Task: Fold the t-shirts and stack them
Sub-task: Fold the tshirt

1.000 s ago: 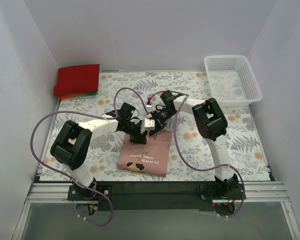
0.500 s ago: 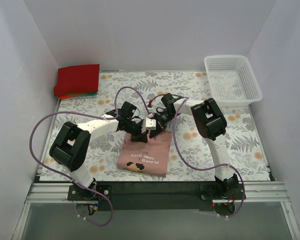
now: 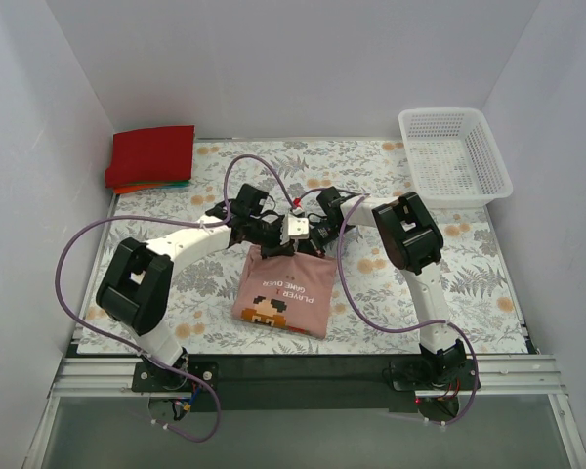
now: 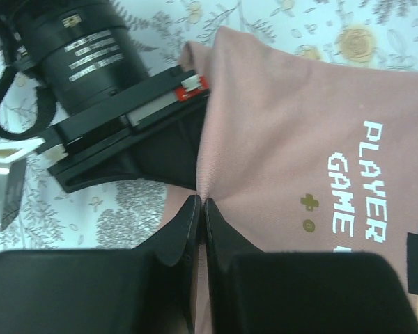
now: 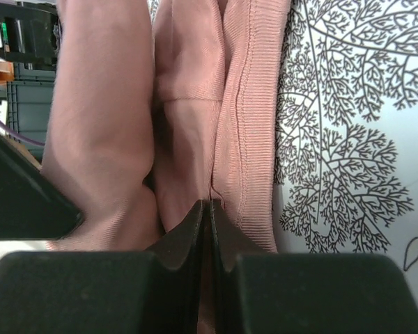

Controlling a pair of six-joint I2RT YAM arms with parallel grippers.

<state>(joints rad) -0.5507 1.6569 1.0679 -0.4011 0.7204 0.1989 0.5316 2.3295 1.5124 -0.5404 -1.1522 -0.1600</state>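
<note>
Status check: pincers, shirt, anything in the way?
Left pincer shut on pink t-shirt, far edge. Right pincer shut on same edge. Print facing up, shirt not yet stacked. No obstacle seen toward folded stack, far left.

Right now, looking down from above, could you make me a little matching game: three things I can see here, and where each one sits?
Things:
1. pink t-shirt
2. red t-shirt
3. white basket

Places:
a. far right corner
b. middle, towards the front
c. far left corner

Pairs: 1-b, 2-c, 3-a.
</note>
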